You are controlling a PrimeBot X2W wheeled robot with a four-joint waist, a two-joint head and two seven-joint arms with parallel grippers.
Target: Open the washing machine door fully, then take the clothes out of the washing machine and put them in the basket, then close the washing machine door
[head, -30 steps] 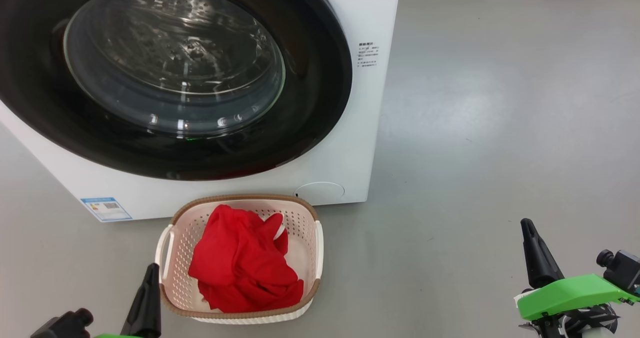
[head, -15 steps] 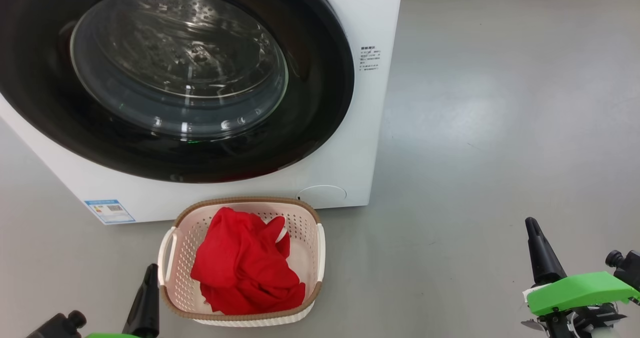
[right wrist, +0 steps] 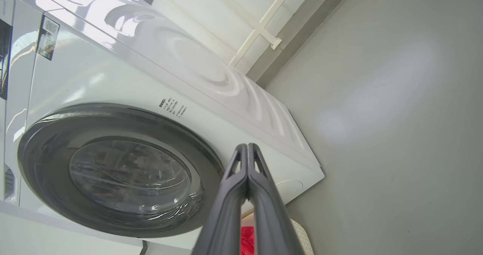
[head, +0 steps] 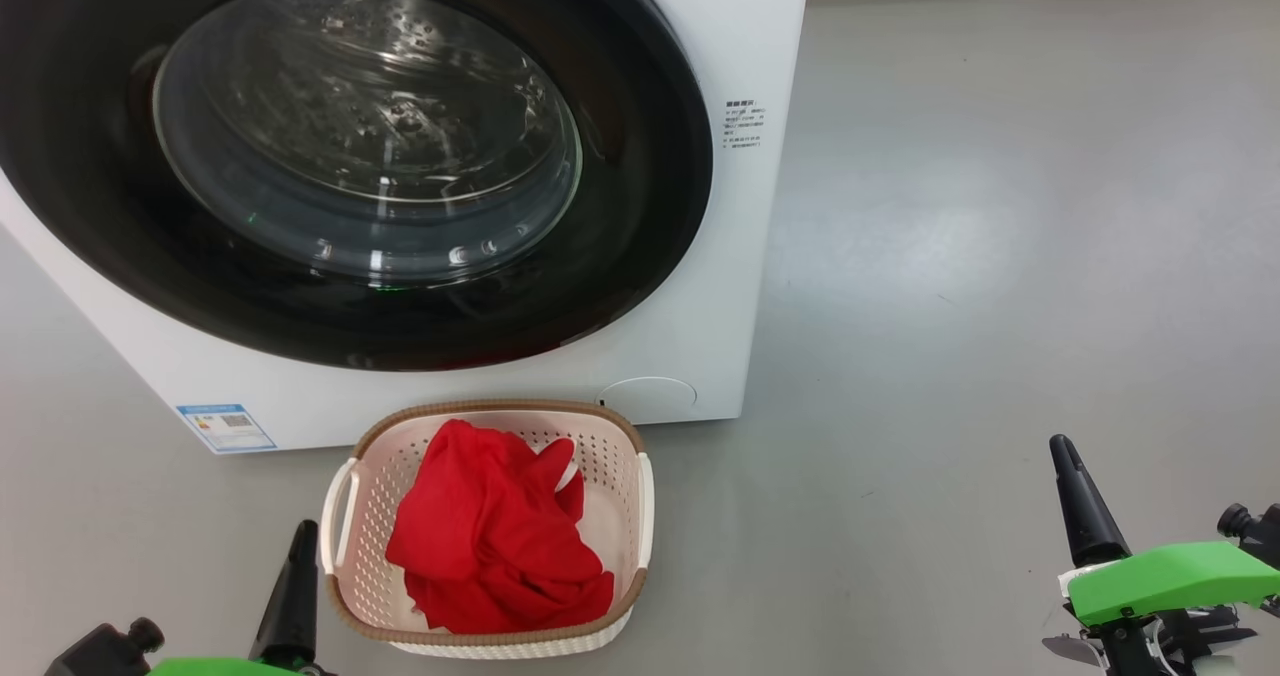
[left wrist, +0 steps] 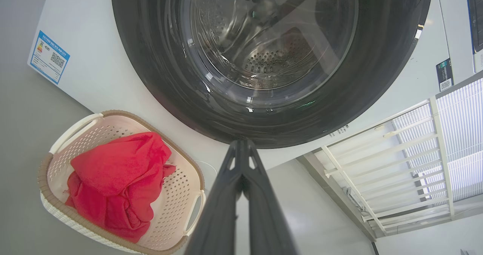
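Both claws are pressed together with nothing in them. The left gripper (head: pixel 303 541) sits low at the near left, just beside the basket, and the right gripper (head: pixel 1065 461) is well off to the near right over the bare grey floor (head: pixel 950 306).

The bright red soft fabric clothes (head: pixel 490 536) are heaped in the small cream-white perforated plastic basket with the brown woven-look rim (head: pixel 495 408). It stands on the floor right in front of the big white boxy front-loading washing machine (head: pixel 700 336). No red shows through the glass, so the drum looks emptied.

The large round washing machine door with the glossy black rim and bulging clear glass window (head: pixel 370 146) looks shut flush against the front. By the look of it the job is pretty much wrapped up.

Handling-wise, the clothes are probably light and floppy, so they'd drape and trail rather than lift as one lump. The raised fold at the top of the heap looks like the best spot to pinch, and going deep should catch more layers. A loose end could snag on the basket holes.

The door is the opposite: rigid, likely hefty, with a slick rim the thin fingers could skate off. The outer edge is where the robot would have to hook it, but no handle recess can be made out. The basket looks stiff and light, so it'd likely slide if bumped. Its side handles are the obvious grab points.
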